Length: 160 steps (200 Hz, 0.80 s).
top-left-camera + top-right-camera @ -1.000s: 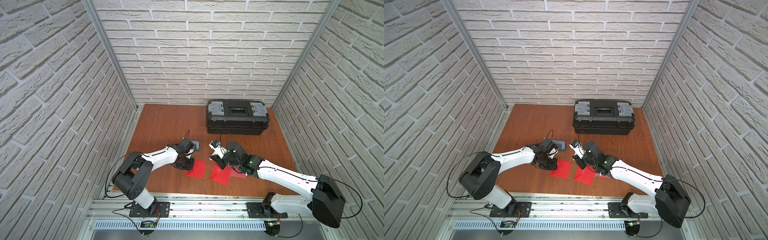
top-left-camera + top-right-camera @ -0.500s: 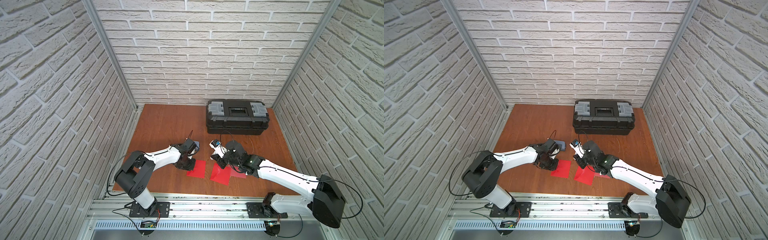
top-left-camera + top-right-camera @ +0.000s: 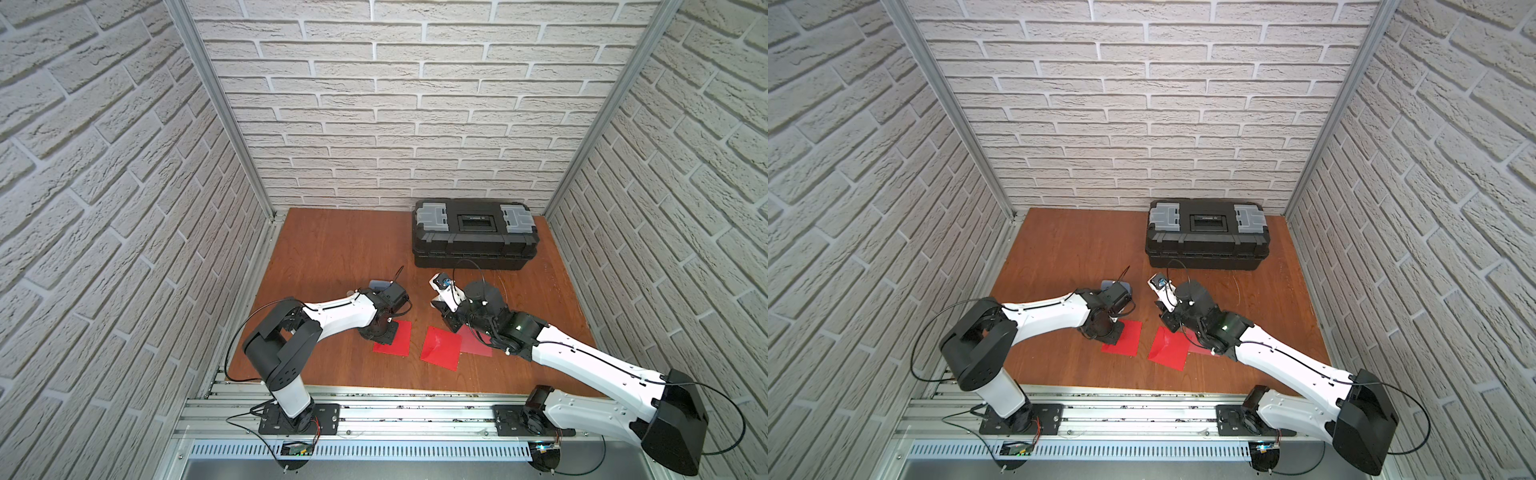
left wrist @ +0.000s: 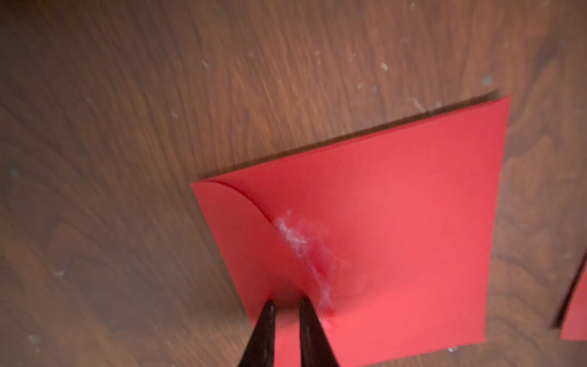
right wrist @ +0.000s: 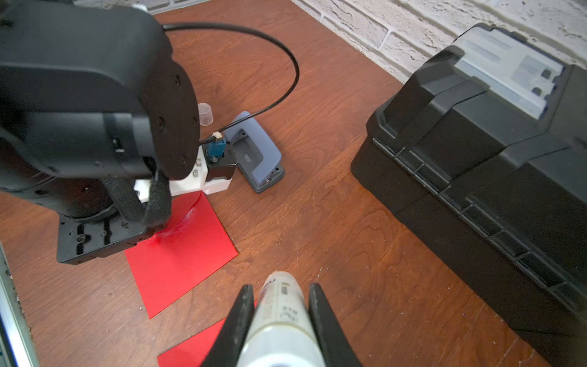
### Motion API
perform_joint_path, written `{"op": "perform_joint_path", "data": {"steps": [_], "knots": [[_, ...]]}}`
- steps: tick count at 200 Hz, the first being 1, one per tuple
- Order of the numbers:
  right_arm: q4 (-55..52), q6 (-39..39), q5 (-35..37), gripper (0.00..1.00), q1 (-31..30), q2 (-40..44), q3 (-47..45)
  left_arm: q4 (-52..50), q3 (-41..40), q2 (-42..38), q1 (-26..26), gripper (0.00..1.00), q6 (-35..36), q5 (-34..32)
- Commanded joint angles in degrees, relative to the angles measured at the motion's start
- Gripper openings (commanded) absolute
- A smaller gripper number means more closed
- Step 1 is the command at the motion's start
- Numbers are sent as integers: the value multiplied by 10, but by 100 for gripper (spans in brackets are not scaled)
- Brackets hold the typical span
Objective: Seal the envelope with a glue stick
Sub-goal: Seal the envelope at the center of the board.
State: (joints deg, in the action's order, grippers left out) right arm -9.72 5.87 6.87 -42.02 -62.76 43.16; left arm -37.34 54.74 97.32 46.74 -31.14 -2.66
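Overhead, envelope (image 3: 398, 345): red, flat on the table (image 3: 332, 257); well short of the black toolbox (image 3: 473, 245)
Left gripper (image 4: 286, 305): barely open, gripping nothing; fingertips (image 4: 268, 313) pressing the flap (image 4: 241, 241) beside a white glue smear (image 4: 301, 244)
Right gripper (image 5: 281, 289): clamped on the glue stick (image 5: 281, 309); held over bare table, apart from the envelope

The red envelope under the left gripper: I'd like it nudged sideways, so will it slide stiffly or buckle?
Probably floppy: the red envelope looks like thin paper lying flat on the table, so an edge push may buckle it. The whitish glue smear may feel tacky.
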Motion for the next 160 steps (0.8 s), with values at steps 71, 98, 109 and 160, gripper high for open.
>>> {"op": "perform_joint_path", "data": {"steps": [71, 98, 109, 160], "knots": [[14, 19, 13, 3, 20, 42, -20, -106, -7, 126, 54, 17, -24, -46], [8, 15, 11, 3, 21, 44, -18, -89, -12, 84, 47, 18, -22, -42], [7, 14, 10, 3, 21, 42, -15, -83, -8, 58, 41, 18, -19, -40], [-3, 2, 0, 3, 21, 26, 6, -53, 1, -26, 16, 19, -15, -16]]}}
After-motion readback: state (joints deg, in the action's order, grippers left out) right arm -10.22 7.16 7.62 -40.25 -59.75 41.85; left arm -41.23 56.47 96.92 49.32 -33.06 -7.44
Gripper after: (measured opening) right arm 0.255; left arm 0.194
